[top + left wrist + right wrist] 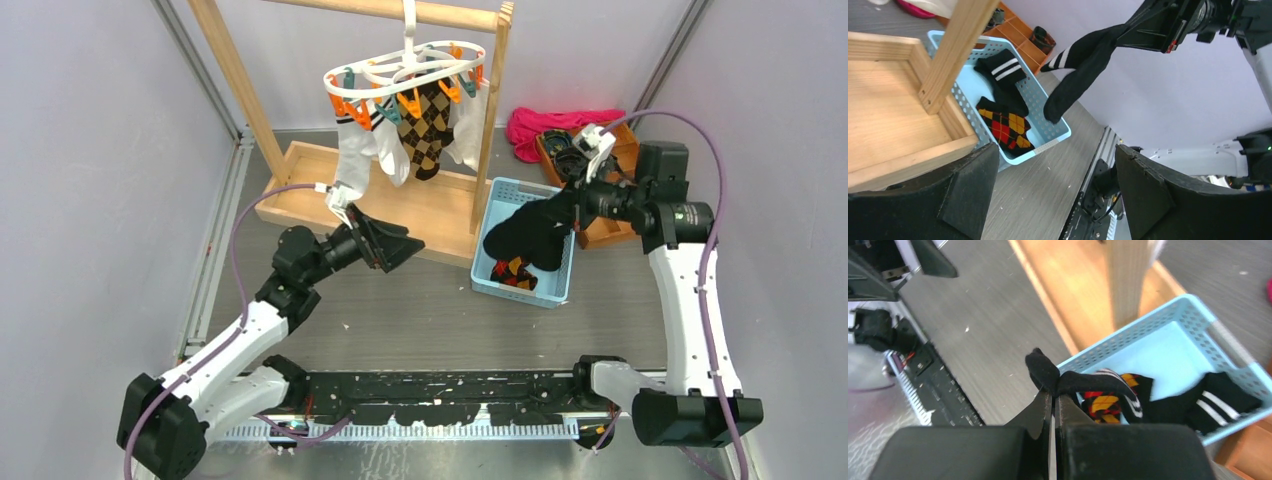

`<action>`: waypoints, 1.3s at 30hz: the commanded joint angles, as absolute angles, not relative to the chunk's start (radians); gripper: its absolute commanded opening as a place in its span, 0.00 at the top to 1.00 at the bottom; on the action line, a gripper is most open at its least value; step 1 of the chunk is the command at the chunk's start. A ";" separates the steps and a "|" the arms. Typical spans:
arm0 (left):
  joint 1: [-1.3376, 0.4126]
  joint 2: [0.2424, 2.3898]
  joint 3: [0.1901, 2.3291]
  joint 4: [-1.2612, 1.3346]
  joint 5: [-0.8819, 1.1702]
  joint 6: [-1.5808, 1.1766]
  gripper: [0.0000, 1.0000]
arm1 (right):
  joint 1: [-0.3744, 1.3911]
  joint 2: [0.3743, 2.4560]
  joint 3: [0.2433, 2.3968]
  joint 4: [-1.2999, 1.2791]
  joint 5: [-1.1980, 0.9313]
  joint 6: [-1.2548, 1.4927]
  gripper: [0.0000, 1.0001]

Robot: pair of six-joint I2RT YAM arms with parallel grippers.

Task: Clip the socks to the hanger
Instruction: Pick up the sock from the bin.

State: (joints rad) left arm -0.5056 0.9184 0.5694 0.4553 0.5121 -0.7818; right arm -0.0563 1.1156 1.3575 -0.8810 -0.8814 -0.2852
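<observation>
- Sock one (528, 238): pinched tight in the right tool (1053, 402), dangling over the basket (1158, 327), right of tabletop centre. Grip looks mid-length, with cuff and foot both hanging.
- Handling: soft, light and limp, so expect droop and swing. Best hold is the striped cuff edge, since a thin layer feeds a clip easily.
- Sock two (1003, 70): bunched in the basket's far end, stripes up.
- Basket also holds an argyle sock (1005, 127) at the near end.
- Hanger (408, 60): far edge, centre, hung on the rack (240, 85). White and argyle socks are clipped on.
- Left tool (398, 245): spread wide, empty, near the rack base.
</observation>
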 commanded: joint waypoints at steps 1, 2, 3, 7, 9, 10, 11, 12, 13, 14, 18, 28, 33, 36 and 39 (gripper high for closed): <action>-0.607 0.939 0.590 0.522 0.483 -0.624 0.15 | 0.047 1.065 1.303 -0.883 -0.915 -0.259 0.99; -0.642 0.940 0.592 0.516 0.459 -0.576 0.15 | 0.080 1.051 1.282 -0.860 -0.910 -0.228 0.99; -0.676 0.939 0.595 0.502 0.429 -0.521 0.15 | 0.110 1.035 1.262 -0.838 -0.908 -0.206 0.99; -0.745 0.965 0.626 0.448 0.380 -0.431 0.14 | 0.211 0.973 1.176 -0.757 -0.884 -0.185 0.99; -0.751 0.989 0.635 0.468 0.400 -0.472 0.15 | 0.240 0.956 1.152 -0.723 -0.875 -0.195 0.99; -0.759 0.999 0.635 0.491 0.407 -0.500 0.15 | 0.263 0.950 1.144 -0.702 -0.857 -0.193 0.99; -0.765 1.006 0.633 0.505 0.409 -0.508 0.16 | 0.280 0.951 1.139 -0.689 -0.841 -0.187 0.99; -0.778 1.011 0.632 0.511 0.405 -0.501 0.16 | 0.297 0.955 1.137 -0.680 -0.836 -0.178 0.99; -0.794 1.013 0.631 0.510 0.397 -0.485 0.16 | 0.311 0.958 1.136 -0.669 -0.837 -0.167 0.99; -0.816 1.016 0.632 0.503 0.385 -0.460 0.16 | 0.324 0.962 1.131 -0.653 -0.832 -0.151 0.99; -0.864 1.052 0.675 0.459 0.371 -0.376 0.16 | 0.369 0.966 1.110 -0.604 -0.821 -0.109 0.99; -0.977 1.209 0.814 0.323 0.261 -0.199 0.25 | 0.438 0.975 1.085 -0.543 -0.821 -0.074 0.99; -0.982 1.222 0.853 0.284 0.330 -0.200 0.76 | 0.446 0.971 1.072 -0.526 -0.802 -0.054 0.99; -0.982 1.188 0.869 0.195 0.353 -0.153 1.00 | 0.445 0.965 1.059 -0.508 -0.818 -0.036 0.97; -0.982 1.119 0.897 -0.002 0.356 -0.035 1.00 | 0.445 0.955 1.051 -0.502 -0.860 -0.036 0.84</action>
State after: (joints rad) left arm -0.9798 1.2163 0.8284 0.1947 0.3241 -0.1745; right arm 0.4397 0.9771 1.0542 -0.5636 -0.8162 -0.0532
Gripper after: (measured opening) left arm 0.033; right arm 0.081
